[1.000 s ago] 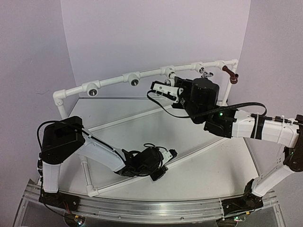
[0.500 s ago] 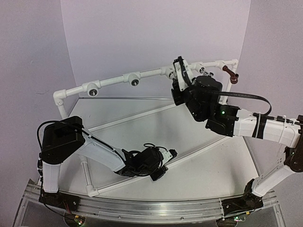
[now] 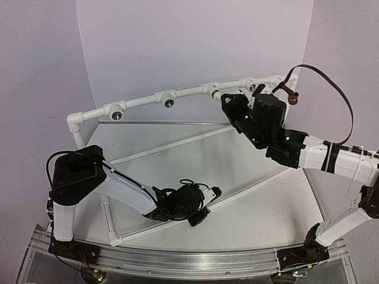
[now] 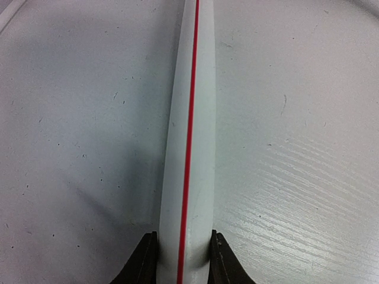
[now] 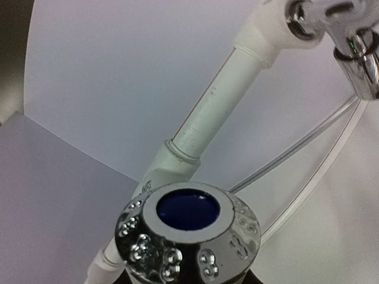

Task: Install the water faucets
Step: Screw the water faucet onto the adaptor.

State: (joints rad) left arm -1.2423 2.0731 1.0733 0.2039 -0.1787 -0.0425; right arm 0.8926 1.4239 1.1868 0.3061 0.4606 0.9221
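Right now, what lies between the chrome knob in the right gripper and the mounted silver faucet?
Only white pipe, with a tee just behind the knob, running up to the faucet. Nothing else sits on that stretch. The right wrist view shows it.

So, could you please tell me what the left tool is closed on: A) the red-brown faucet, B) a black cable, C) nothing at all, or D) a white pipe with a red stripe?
D: in the left wrist view the left tool clamps both sides of the white pipe with a red stripe lying on the table.
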